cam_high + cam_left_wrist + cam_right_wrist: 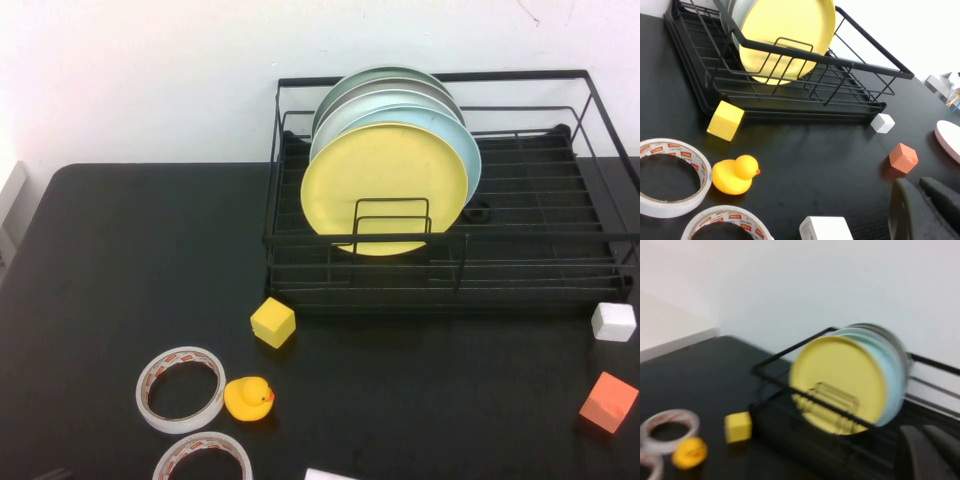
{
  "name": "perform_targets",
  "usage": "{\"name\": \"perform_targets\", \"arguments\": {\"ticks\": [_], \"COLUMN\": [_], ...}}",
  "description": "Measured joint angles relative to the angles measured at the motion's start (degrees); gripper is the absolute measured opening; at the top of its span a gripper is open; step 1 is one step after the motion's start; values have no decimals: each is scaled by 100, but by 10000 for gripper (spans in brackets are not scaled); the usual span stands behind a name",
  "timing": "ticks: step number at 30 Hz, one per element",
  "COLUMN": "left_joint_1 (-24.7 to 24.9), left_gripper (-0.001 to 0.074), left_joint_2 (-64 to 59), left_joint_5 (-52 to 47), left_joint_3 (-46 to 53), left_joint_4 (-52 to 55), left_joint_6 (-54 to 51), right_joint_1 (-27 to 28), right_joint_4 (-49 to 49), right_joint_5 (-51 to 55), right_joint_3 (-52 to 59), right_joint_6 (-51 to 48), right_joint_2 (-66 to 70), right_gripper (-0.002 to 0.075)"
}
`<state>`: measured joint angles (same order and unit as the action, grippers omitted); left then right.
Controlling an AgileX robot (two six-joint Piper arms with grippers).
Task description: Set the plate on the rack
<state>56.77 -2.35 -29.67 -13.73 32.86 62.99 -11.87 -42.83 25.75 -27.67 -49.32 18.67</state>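
Observation:
The pale yellow plate (385,180) stands upright on edge in the black wire rack (520,237), at the front of a row, held by a divider loop. No gripper touches it. Neither gripper shows in the high view. In the left wrist view my left gripper (917,186) is shut and empty, high over the table, well away from the plate (785,30) and rack (790,107). In the right wrist view my right gripper (922,432) is shut and empty, off to the side of the plate (837,375) and the rack (775,380).
A light blue plate (465,150) and grey-green plates (380,80) stand behind the yellow one. In front of the rack lie a yellow cube (272,322), a rubber duck (248,398), two tape rolls (143,395), a white cube (613,321) and an orange cube (608,401).

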Motion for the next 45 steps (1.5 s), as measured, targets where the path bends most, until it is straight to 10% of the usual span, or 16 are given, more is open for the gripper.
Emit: {"name": "perform_targets", "arguments": {"ticks": [5,13,21,45], "left_joint_1": [0,0,0,0], "left_gripper": [0,0,0,0], "left_joint_2": [0,0,0,0], "left_joint_5": [0,-9,-9,-22], "left_joint_3": [0,0,0,0], "left_joint_4": [0,0,0,22], "left_joint_6": [0,0,0,-13], "right_joint_1": [0,873,1835,1322], "right_joint_4": [206,3658,5196,5347], "right_joint_5": [-1117,-1406,-1269,-650], "right_joint_3": [728,2123,2910,2889], "right_joint_6": [176,4224,6017,6422], "right_joint_2": [-96,-1307,-1932,-1932], "right_gripper": [0,-1,-1,-1]}}
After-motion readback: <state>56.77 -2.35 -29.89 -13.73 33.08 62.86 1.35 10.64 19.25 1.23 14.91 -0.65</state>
